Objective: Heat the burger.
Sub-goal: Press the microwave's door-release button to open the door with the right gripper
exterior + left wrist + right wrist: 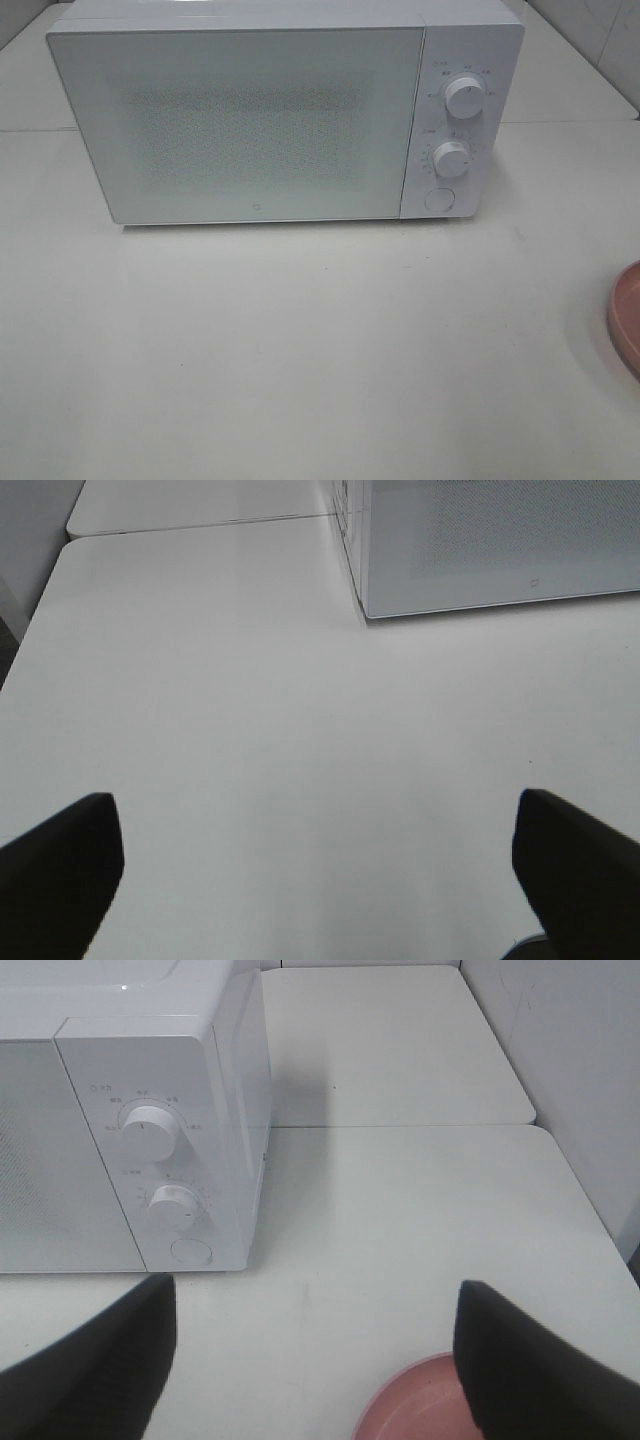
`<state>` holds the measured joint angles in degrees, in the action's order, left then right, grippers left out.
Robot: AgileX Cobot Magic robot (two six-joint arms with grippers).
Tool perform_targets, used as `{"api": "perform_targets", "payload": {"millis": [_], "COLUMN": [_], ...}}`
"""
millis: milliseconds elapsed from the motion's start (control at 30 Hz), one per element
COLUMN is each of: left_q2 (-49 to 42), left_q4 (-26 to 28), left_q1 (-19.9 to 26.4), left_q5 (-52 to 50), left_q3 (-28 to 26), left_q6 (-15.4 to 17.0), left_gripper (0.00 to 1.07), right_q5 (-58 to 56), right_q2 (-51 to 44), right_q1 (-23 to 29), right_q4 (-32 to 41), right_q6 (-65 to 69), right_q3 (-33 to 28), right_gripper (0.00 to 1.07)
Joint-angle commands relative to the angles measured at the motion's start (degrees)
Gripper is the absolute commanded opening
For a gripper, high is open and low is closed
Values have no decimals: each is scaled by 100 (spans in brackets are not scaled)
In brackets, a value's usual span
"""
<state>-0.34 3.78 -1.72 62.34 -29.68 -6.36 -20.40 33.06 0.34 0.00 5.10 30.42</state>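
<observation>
You cannot tell where the burger lies or how its long axis points: none of your views shows it. You have one white microwave (240, 120) at the far side of the table (300, 350), door shut, with two knobs (464, 97) and one round button (438, 199). One pink plate (627, 320) sits at the near right edge. Your left gripper (312, 815) has its fingers wide apart over bare table. Your right gripper (315, 1295) has its fingers apart above the plate, holding nothing.

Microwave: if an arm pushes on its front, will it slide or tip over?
The microwave looks wide and low, so tipping seems unlikely. It is probably heavy, yet the table looks smooth, so a firm push might slide it backwards.
</observation>
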Motion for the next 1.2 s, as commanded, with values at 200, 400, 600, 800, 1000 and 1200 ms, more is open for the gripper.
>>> {"api": "perform_targets", "payload": {"millis": [200, 400, 600, 800, 1000, 1200], "left_q2": [-74, -74, -74, -74, -74, -74], "left_q4": [-23, -23, -23, -23, -23, -23], "left_q1": [-11, -11, -11, -11, -11, -11], "left_q5": [-92, -92, -92, -92, -92, -92], "left_q3": [0, 0, 0, 0, 0, 0], "left_q6": [40, 40, 40, 40, 40, 40], "left_gripper": [98, 98, 98, 98, 98, 98], "right_q5": [882, 1444, 2309, 3335, 4509, 5122], "right_q2": [825, 1352, 1960, 2532, 2859, 3163], "right_q1": [0, 0, 0, 0, 0, 23], "right_q4": [-40, -46, -367, -665, -773, -584], "right_q6": [-40, -40, -40, -17, -63, -155], "right_q3": [6, 6, 6, 0, -418, -837], "right_gripper": [74, 74, 74, 74, 74, 74]}}
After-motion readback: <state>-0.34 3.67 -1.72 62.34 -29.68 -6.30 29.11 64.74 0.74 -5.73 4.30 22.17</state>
